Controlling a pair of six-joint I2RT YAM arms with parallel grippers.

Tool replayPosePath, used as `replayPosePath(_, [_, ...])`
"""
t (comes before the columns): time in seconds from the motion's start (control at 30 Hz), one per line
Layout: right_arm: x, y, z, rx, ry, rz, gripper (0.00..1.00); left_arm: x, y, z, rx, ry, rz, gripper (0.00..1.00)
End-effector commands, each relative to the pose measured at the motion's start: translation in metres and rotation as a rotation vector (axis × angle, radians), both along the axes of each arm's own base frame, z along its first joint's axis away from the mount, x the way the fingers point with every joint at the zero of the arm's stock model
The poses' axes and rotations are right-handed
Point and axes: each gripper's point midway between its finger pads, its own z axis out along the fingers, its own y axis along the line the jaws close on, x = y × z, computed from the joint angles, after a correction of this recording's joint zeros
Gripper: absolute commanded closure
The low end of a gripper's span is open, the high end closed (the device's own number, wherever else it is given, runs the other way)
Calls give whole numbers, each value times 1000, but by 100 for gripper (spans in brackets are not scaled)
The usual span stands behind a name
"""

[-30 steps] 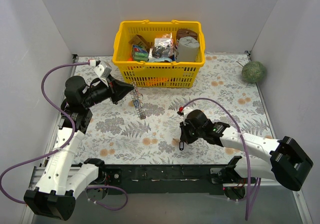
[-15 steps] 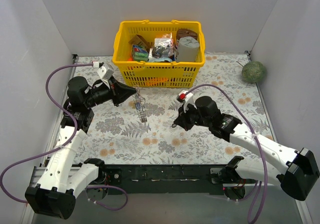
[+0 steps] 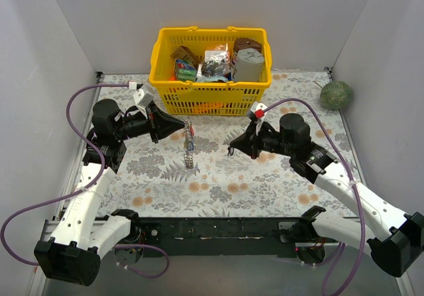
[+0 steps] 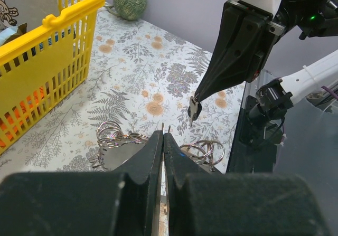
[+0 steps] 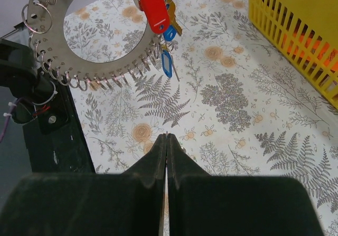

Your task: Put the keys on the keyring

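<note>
Floral-print table (image 3: 278, 177), yellow basket (image 3: 211, 97) at the back: you are holding keyring and key apart, both in front of the basket.
Your left gripper (image 3: 180, 129) is pinching the keyring (image 3: 189, 145) between closed fingers, so the ring is hanging edge-down in front of the basket's left half, with a red-tagged key (image 5: 154, 6) and a blue-tagged key (image 5: 167, 64) dangling from it. Your right gripper (image 3: 233, 148) is clamping a small black key (image 4: 194, 108) at its fingertips in front of the basket's right half, pointing at the keyring but not touching it. A green ball (image 3: 336, 95) is lying to the right of the basket.
</note>
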Motion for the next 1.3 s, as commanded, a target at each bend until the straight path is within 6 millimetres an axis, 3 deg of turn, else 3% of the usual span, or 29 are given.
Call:
replayPosePath(0.0, [2,0,32,63,-86,36,99,-6,-3,11,-12,-53,-37,100])
replayPosePath(0.23, [3,0,35,81,-78,49,99,-8,-4,11,-15,-48,-53,100])
replayPosePath(0.6, [4,15,60,129,-105,136,99,-15,-12,6,-49,33,-130,100])
replayPosePath(1.27, [-6,25,106,183,-165,244,99,-31,-56,7,-59,19,-254,100])
